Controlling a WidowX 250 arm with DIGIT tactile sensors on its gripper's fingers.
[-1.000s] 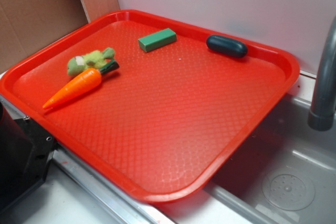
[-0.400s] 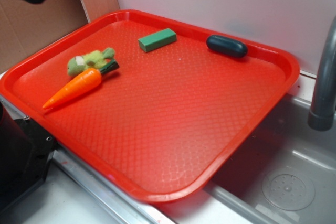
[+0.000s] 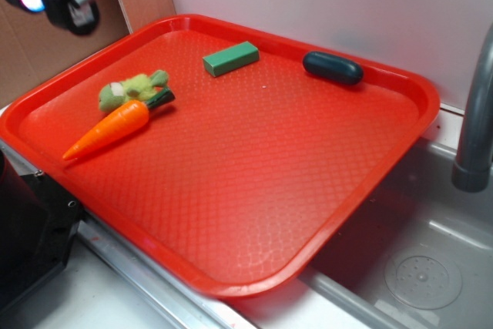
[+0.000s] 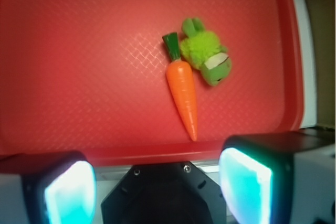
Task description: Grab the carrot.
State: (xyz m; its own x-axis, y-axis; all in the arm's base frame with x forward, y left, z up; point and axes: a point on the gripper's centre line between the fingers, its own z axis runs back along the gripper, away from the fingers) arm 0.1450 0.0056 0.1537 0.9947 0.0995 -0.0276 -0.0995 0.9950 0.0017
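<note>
Carrot (image 4: 182, 94) lying flat near the red tray's (image 3: 385, 159) left rim, green stem end touching a fuzzy green plush toy (image 4: 206, 56), green block (image 3: 230, 58) and dark oval object (image 3: 333, 68) well apart, hand (image 4: 157, 184) above, fingers apart, grey sink (image 3: 431, 267) beside.

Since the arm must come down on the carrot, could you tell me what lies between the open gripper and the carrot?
Only bare red tray and its near rim, as the wrist view shows. The gripper is apart from the carrot; the plush toy sits beside the stem.

text: none legible | labels: none | brands: none | numbers: none | signs: none
</note>
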